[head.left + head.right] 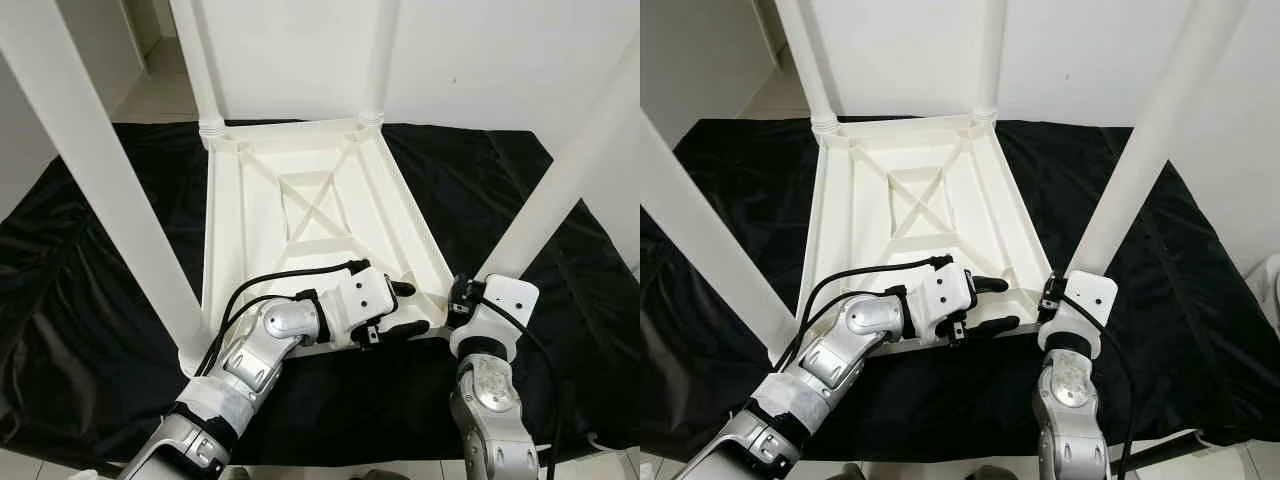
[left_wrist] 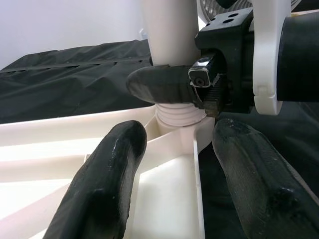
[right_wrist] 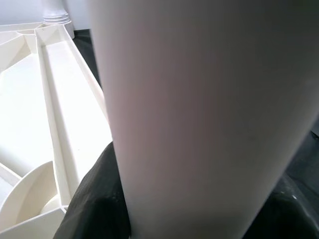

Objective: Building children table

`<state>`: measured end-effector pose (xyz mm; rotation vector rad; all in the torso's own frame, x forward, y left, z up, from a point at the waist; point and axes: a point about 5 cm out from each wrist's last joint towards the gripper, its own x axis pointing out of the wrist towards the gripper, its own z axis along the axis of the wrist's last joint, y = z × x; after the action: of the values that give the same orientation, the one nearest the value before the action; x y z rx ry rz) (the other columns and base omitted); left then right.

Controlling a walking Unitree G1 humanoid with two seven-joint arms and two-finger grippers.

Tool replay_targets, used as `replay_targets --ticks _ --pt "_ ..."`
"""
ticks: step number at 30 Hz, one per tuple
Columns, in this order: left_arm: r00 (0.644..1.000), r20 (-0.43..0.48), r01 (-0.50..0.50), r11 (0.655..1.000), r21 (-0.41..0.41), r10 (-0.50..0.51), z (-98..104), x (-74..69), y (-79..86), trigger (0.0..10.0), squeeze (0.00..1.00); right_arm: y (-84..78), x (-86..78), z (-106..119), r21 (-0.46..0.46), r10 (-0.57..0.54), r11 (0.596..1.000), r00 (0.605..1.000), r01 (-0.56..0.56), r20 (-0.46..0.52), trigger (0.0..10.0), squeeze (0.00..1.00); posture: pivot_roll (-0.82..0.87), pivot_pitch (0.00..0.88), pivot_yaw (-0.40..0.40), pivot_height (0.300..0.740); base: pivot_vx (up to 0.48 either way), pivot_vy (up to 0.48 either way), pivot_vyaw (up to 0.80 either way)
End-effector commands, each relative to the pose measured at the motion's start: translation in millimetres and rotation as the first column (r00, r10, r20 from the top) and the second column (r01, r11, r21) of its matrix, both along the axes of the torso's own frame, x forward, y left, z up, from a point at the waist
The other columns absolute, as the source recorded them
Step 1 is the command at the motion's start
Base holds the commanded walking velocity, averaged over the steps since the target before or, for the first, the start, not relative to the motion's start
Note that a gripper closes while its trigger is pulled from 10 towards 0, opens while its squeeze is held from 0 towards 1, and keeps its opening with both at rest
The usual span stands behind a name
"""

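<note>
We see a white table (image 1: 300, 215) lying upside down on a black cloth (image 1: 100, 290), with its four legs pointing up. Our left arm bends in from the low left, elbow out, and reaches across the near edge of the table toward the right. Its left tool (image 1: 410, 308) lies sideways, with its two black fingers (image 2: 107, 184) spread apart and holding nothing. One finger rests over the inside of the table and the other sits along the near rim. In the left wrist view those fingers point at the near right corner, where the leg (image 1: 560, 190) screws into a ribbed socket (image 2: 177, 115). Our right arm comes straight up from the bottom, with its wrist bent toward that same leg. The right tool (image 1: 1052, 298) is closed around the bottom of the leg, just above the corner. In the right wrist view the white leg stands very close, and the black fingers (image 3: 92, 199) press on both sides of it. The two tools are near each other at this corner.
</note>
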<state>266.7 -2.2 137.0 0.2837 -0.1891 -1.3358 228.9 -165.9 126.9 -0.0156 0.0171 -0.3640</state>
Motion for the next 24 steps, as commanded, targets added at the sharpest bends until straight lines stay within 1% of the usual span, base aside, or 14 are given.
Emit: replay_targets --ticks 1,8,9,10,11,17,18,20,22,23,24 --pt "1.0 -0.002 0.031 0.999 0.013 -0.031 -3 -2.1 -1.3 10.0 0.0 9.1 -0.4 -11 0.014 0.003 1.0 0.998 -0.002 -0.07 10.0 0.0 -0.09 0.0 0.013 0.74 0.0 0.0 0.0" --pt "0.999 -0.001 0.034 0.999 0.013 -0.034 -3 -2.6 -1.8 10.0 0.0 16.1 -2.0 -9 0.005 0.034 0.999 0.998 -0.034 -0.058 10.0 0.0 -0.09 0.0 0.011 0.74 0.0 0.0 0.0" --pt "0.999 -0.001 0.034 0.999 0.013 -0.034 -3 -2.8 -1.8 10.0 0.0 17.1 -2.7 -8 0.002 0.033 0.999 0.998 -0.033 -0.055 10.0 0.78 -0.09 0.0 0.01 0.74 0.0 0.0 0.0" --pt "0.999 -0.001 0.034 0.999 0.013 -0.034 -3 -2.8 -1.8 10.0 0.0 17.1 -2.7 -8 0.002 0.033 0.999 0.998 -0.033 -0.055 10.0 0.78 -0.09 0.0 0.01 0.74 0.0 0.0 0.0" --pt "0.999 -0.002 0.035 0.999 0.012 -0.035 -3 -3.3 -1.8 10.0 0.0 17.9 -3.5 -7 -0.003 0.031 1.0 0.998 -0.031 -0.049 10.0 1.0 -0.09 0.0 0.01 0.74 0.0 0.0 0.0" --pt "0.999 -0.002 0.035 0.999 0.01 -0.035 -4 -3.7 -2.5 10.0 0.0 19.6 -5.6 1 0.011 0.102 0.995 0.995 -0.102 0.014 10.0 1.0 -0.09 0.0 0.007 0.74 0.0 0.0 0.0" --pt "0.999 -0.002 0.035 0.999 0.01 -0.035 -4 -3.6 -2.6 10.0 0.0 19.6 -5.8 2 0.013 0.109 0.994 0.994 -0.11 0.019 10.0 1.0 -0.09 0.0 0.007 0.74 0.0 0.0 0.0" --pt "0.999 -0.003 0.036 0.999 0.008 -0.036 -3 -3.5 -3.1 10.0 0.0 18.9 -7.7 1 0.006 0.171 0.985 0.985 -0.171 0.019 10.0 1.0 -0.1 0.0 0.009 0.74 0.0 0.0 0.0" --pt "0.999 -0.003 0.036 0.999 0.008 -0.036 -3 -3.5 -3.1 10.0 0.0 18.9 -7.7 1 0.006 0.171 0.985 0.985 -0.171 0.019 10.0 1.0 -0.1 0.0 0.009 0.74 0.0 0.0 0.0" --pt "0.999 -0.001 0.041 0.999 0.009 -0.041 -3 -3.6 -3.8 10.0 0.0 16.6 -11.0 -1 0.01 0.252 0.968 0.968 -0.252 0.012 10.0 0.0 -0.1 0.0 0.012 0.74 0.0 0.0 0.0" --pt "0.999 -0.001 0.041 0.999 0.009 -0.041 -3 -3.6 -3.8 10.0 0.0 16.6 -11.0 -1 0.01 0.252 0.968 0.968 -0.252 0.012 10.0 0.0 -0.1 0.0 0.012 0.74 0.0 0.0 0.0"
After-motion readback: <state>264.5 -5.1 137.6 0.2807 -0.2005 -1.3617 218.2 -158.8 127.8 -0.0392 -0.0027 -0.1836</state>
